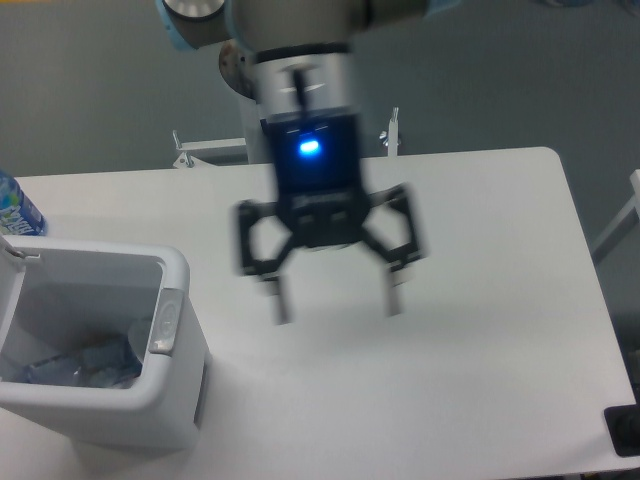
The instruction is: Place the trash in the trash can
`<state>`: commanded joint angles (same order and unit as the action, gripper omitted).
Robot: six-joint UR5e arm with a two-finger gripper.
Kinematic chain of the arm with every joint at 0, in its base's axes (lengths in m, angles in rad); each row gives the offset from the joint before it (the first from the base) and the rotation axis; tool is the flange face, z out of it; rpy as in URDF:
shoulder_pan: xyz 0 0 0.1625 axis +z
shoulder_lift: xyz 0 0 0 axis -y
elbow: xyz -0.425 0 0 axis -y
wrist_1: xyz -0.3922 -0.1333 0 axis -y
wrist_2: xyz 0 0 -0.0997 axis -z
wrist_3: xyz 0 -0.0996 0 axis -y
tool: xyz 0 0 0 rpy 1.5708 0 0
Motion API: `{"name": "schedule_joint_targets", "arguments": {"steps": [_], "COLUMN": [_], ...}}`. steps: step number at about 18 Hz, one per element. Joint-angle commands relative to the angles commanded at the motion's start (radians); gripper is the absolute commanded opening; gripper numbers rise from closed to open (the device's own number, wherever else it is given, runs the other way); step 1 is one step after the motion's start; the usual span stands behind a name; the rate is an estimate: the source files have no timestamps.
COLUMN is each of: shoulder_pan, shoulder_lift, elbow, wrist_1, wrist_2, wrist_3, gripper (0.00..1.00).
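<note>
— Two fingers [283, 305] are seen spread wide on the gripper [338, 305] at the frame's centre, blurred, with nothing held between them. A blue light is lit on the wrist above.

— And where is the trash found?

— Clear plastic items [85, 365], crumpled and hard to tell apart, are seen inside the trash can [170, 270] at lower left. A bottle with a blue label [15, 210] is cut off at the left edge, beyond the can, on the white table [500, 300].

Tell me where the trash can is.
The trash can sits at the table's lower-left corner, left of the open gripper.
</note>
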<state>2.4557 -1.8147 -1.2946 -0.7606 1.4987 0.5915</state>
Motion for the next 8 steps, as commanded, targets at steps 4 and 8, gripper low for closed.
{"name": "schedule_joint_targets", "arguments": {"steps": [4, 8], "shoulder_pan": [0.097, 0.109], "shoulder_lift": [0.043, 0.043], "elbow": [-0.035, -0.034], "wrist_1": [-0.066, -0.063], "wrist_2": [-0.008, 0.0], "wrist_3": [0.143, 0.166], "gripper": [1.0, 1.0]}}
